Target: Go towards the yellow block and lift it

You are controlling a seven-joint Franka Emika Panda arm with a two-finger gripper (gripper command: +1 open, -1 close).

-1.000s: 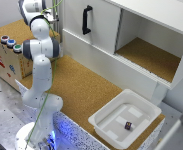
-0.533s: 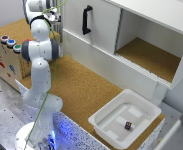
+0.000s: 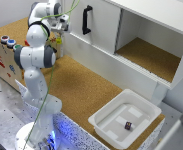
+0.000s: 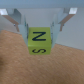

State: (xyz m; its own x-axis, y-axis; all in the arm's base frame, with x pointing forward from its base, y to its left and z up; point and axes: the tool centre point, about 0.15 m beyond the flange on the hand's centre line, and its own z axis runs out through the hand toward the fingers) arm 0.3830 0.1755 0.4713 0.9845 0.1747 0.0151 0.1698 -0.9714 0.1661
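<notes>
My exterior view looks down across the whole worktop [image 3: 86,90] from high up; my wrist view sits blurrily close, sharing the yellow block [image 4: 38,41], the gripper and the cork surface.

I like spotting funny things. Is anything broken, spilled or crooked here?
Nothing looks broken or spilled. The yellow block sits straight between the fingers above the cork counter. One small dark thing lies alone in the white tub; it is too small to identify. The cabinet compartment stands open.
</notes>
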